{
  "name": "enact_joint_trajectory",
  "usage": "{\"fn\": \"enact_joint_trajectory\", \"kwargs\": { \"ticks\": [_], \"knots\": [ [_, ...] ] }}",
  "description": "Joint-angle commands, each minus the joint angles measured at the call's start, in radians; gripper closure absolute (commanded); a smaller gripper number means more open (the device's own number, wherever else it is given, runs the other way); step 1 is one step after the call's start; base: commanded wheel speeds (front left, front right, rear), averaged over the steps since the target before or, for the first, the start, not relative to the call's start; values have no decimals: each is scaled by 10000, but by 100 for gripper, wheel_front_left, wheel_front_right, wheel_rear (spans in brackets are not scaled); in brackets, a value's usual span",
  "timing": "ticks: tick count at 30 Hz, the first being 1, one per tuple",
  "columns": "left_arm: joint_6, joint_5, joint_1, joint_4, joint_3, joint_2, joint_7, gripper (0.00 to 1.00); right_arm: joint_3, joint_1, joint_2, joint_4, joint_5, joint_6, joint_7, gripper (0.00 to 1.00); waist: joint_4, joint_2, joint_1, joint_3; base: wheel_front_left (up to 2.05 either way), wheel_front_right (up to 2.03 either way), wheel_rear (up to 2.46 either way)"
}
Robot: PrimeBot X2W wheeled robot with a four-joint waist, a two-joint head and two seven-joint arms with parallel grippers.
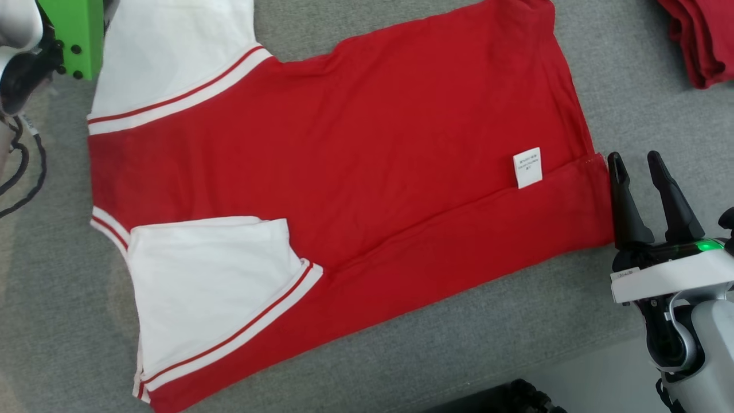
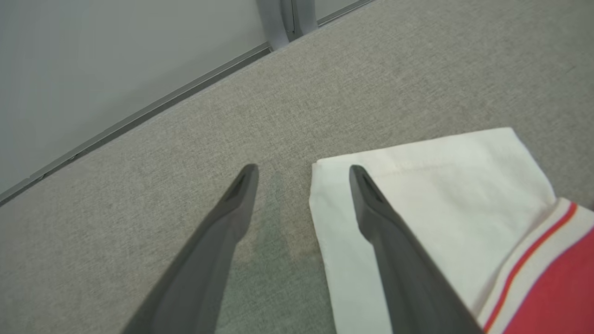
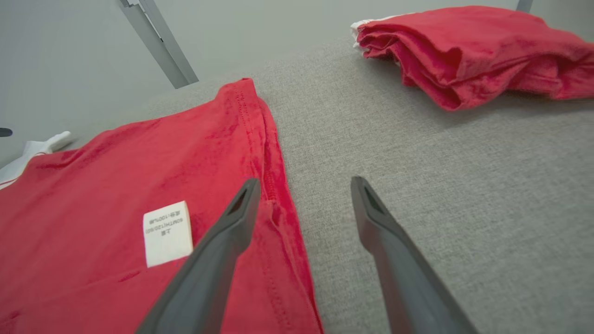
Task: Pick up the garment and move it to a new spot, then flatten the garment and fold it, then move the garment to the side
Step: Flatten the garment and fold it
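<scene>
The red-and-white T-shirt (image 1: 355, 172) lies flat mid-bench (image 1: 516, 321), its side toward the near edge folded in. The left gripper (image 2: 302, 168) over the white sleeve (image 2: 441, 185) and the right gripper (image 1: 633, 156) at the hem (image 3: 274, 195) both have fingers spread, empty. A pinch catching only the hem's top layer would likely drag the fold open and skew it.

Garment (image 1: 344, 172) partly beyond top edge

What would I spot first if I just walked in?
The big red shirt with white sleeves, spread across the middle of the grey table. A small white label sits near its right edge, and a folded red pile lies in the far right corner.
</scene>
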Motion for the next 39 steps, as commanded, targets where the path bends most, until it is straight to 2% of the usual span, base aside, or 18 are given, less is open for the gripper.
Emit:
{"fn": "enact_joint_trajectory", "kwargs": {
  "ticks": [1,8,13,14,15,16,17,18,23,26,30,32,36,39],
  "knots": [
    [-51,146,-190,188,-66,143,-57,0,-51,-72,64,9,32,0,-1,0,-500,0,-1,441,0,0,0],
    [-101,421,-379,1125,-481,419,-58,0,-63,-90,138,-24,70,0,-1,0,-700,0,-1,504,0,0,0],
    [-119,413,-401,1583,-628,399,-119,0,-100,-131,85,-1,54,0,-1,0,-734,0,-1,513,0,0,0],
    [-111,349,-404,1666,-650,357,-68,7,-147,-108,65,12,39,0,-1,0,-723,0,-1,510,0,0,0],
    [-109,294,-395,1711,-650,335,-33,26,-167,-92,60,19,29,0,-1,0,-716,0,-1,507,0,0,0],
    [-111,240,-386,1742,-677,302,22,54,-194,-61,59,26,16,0,-1,0,-704,0,-1,501,0,0,0],
    [-118,177,-381,1751,-689,284,47,65,-212,-37,58,29,10,0,-1,0,-694,0,-1,498,0,0,0],
    [-124,46,-359,1758,-681,240,106,100,-235,-11,52,30,1,0,-1,0,-681,0,-1,494,0,0,0],
    [-120,-559,-199,1296,-965,133,394,100,-255,-78,-61,-48,-75,0,-1,0,-550,0,-1,487,0,0,0],
    [-123,-691,-324,669,-1215,203,-61,100,-53,-250,-278,-84,6,0,-1,0,-373,0,-1,461,0,0,0],
    [-123,-971,-465,-26,-1622,320,-450,100,422,-909,-1073,-16,495,0,32,0,-30,0,-1,357,0,0,0],
    [-124,-1072,-592,-372,-1843,369,-560,100,769,-1523,-1670,-45,742,0,428,0,183,0,-1,312,0,0,0],
    [-125,-1242,-758,-991,-2275,449,-741,100,1401,-3087,-2697,262,1349,-1,2041,0,616,0,-1,283,0,0,0],
    [-125,-1347,-796,-1490,-2594,480,-847,100,1923,-4432,-3102,932,1495,2,3263,0,907,0,-1,332,0,0,0]
  ]
}}
